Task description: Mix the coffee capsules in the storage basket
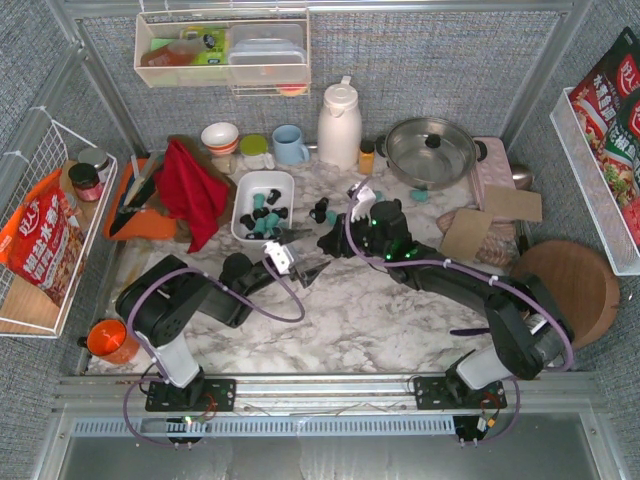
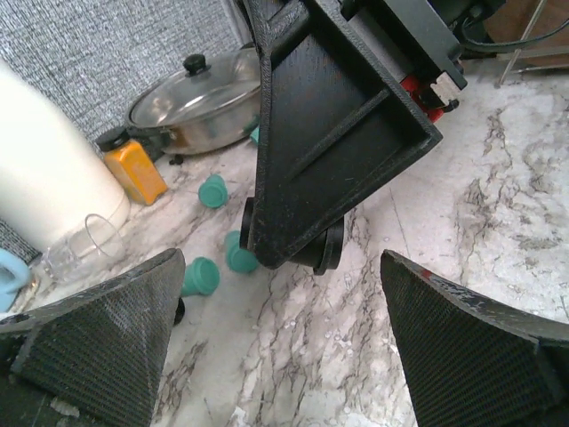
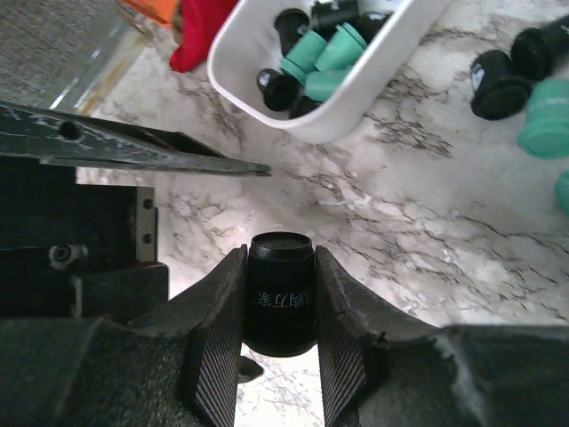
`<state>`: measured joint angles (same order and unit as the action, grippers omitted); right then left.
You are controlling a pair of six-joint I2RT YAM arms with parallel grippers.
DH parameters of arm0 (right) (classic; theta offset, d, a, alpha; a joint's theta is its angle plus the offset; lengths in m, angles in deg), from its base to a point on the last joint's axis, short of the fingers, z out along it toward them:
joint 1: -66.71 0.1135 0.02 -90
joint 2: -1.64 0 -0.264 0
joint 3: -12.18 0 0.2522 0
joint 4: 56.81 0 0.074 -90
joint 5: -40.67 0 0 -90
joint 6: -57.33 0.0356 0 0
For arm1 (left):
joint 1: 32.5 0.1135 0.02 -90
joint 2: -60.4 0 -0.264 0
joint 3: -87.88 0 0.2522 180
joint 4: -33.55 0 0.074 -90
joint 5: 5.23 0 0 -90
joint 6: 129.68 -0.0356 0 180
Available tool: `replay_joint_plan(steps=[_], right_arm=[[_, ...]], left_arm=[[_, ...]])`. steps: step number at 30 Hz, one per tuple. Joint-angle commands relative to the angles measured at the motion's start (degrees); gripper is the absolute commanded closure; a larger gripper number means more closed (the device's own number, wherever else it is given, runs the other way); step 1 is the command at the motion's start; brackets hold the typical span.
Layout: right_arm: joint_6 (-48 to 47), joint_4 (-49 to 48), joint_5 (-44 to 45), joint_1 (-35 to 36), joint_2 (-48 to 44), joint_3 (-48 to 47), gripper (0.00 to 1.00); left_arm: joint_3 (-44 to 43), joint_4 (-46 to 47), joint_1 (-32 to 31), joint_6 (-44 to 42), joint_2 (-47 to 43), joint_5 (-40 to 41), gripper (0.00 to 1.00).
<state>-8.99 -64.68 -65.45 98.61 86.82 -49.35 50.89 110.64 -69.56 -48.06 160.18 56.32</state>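
Note:
The white storage basket (image 1: 244, 190) stands left of the table's middle and holds several teal and black coffee capsules (image 1: 264, 212). In the right wrist view its wall (image 3: 356, 107) shows at the top, with capsules (image 3: 322, 55) inside. Loose capsules (image 1: 321, 212) lie to its right, black (image 3: 498, 84) and teal (image 3: 544, 129). My right gripper (image 3: 279, 258) is shut on a black capsule (image 3: 280, 298), lifted well above the marble, just right of the basket (image 1: 328, 243). My left gripper (image 2: 284, 347) stands open and empty close beside it (image 1: 300, 262). Teal capsules (image 2: 200, 276) lie beyond its left finger.
A white jug (image 1: 338, 125), a small orange jar (image 1: 367, 157) and a lidded pan (image 1: 430, 150) stand at the back. A red cloth (image 1: 190, 190) lies left of the basket, a blue mug (image 1: 289, 145) behind it. A round wooden board (image 1: 565, 285) lies at the right.

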Motion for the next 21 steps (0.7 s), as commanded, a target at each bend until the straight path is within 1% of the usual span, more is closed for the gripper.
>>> replay_joint_plan(steps=[1,10,15,18,20,21], right_arm=[[2.2,-8.7,-4.0,0.4,-1.0,1.6,0.77],[3.6,-11.2,-6.5,1.1,-1.1,2.2,0.77],[2.9,-9.1,-6.6,1.2,-1.4,1.6,0.77],[2.7,-8.6,-6.6,1.2,-1.3,1.5,0.76],[2.8,-8.6,-6.6,1.2,-1.1,1.5,0.76],[2.9,-8.6,-6.6,1.2,-1.0,1.5,0.76]], left_arm=[[-0.7,5.2,-0.8,-1.4,0.2,0.0,0.01],[-0.7,5.3,-2.2,-3.6,0.4,0.6,0.01],[-0.6,5.3,-2.9,-5.1,0.2,1.3,0.01],[-0.5,5.3,-3.4,-6.2,0.0,1.3,0.07],[-0.5,5.3,-3.6,-6.8,-0.1,1.5,0.17],[-0.5,5.3,-3.7,-7.1,-0.2,1.5,0.20]])
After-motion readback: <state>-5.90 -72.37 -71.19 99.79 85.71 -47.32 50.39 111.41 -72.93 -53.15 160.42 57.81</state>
